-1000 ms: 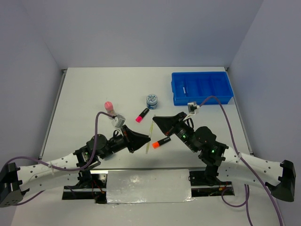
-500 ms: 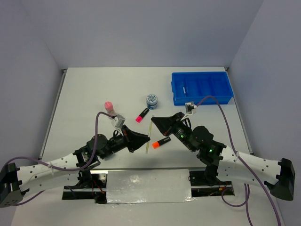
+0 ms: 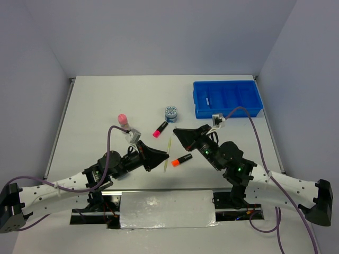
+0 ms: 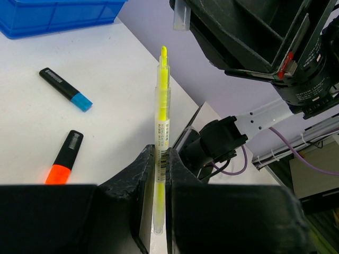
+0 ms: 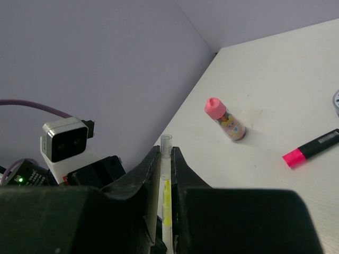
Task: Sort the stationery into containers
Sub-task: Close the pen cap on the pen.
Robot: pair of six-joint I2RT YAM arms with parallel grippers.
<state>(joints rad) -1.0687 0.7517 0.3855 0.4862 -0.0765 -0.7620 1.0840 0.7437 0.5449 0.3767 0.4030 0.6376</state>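
My left gripper [image 4: 160, 154] is shut on a thin pale pen with yellow ink [image 4: 161, 124], held off the table with its bare yellow tip pointing at the right gripper. My right gripper [image 5: 166, 152] is shut on the pen's clear cap [image 5: 166, 145], just off the yellow tip. In the top view both grippers [image 3: 166, 157] [image 3: 176, 132] meet at the table's middle with the pen [image 3: 168, 152] between them. The bright blue tray [image 3: 228, 99] sits far right. An orange-capped marker [image 3: 181, 160], a pink-capped marker [image 3: 160, 129], a blue jar [image 3: 171, 112] and a pink-capped bottle [image 3: 123, 120] lie around them.
A blue-capped marker [image 4: 66, 90] lies beyond the orange-capped one [image 4: 63, 159] in the left wrist view; the right arm hides it from above. The pink-capped bottle [image 5: 225, 119] and pink-capped marker [image 5: 312, 148] show in the right wrist view. Grey walls enclose the table.
My right gripper edged slightly left, then back right and away from the left gripper. The left gripper has kept the pen and hardly moved.
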